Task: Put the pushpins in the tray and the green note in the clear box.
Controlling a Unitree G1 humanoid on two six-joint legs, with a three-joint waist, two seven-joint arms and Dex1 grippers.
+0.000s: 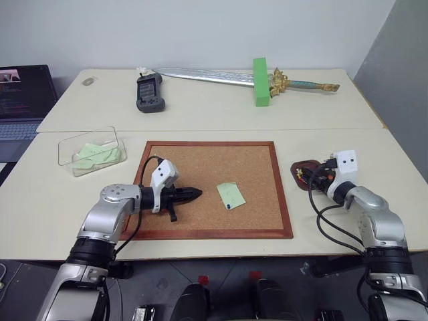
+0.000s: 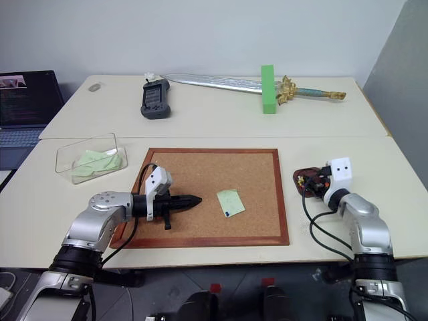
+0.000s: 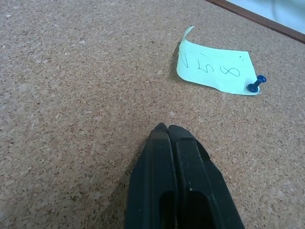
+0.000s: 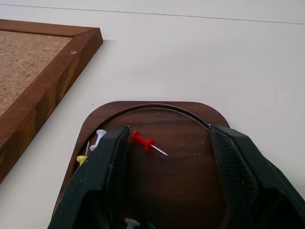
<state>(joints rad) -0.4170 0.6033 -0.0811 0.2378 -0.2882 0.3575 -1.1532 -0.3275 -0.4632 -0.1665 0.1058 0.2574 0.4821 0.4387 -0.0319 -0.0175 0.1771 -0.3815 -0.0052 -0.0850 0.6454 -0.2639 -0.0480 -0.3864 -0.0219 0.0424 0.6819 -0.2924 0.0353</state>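
Note:
The green note (image 1: 231,195) lies on the corkboard (image 1: 200,160), pinned at its near corner by a blue pushpin (image 3: 257,85). My left gripper (image 3: 167,129) rests shut and empty on the cork, a short way left of the note. At the right, the dark brown tray (image 4: 190,181) holds a red pushpin (image 4: 143,141), a yellow one (image 4: 82,159) and white ones. My right gripper (image 4: 167,131) hangs open just over the tray, the red pin lying loose between its fingers. The clear box (image 1: 91,152) stands left of the board with pale-green slips inside.
On the far table lie a toy sword (image 1: 221,77), a bright green block (image 1: 260,81) and a black handheld device (image 1: 148,92). A laptop (image 1: 23,100) sits at the far left. The corkboard's wooden frame (image 4: 47,86) runs close beside the tray.

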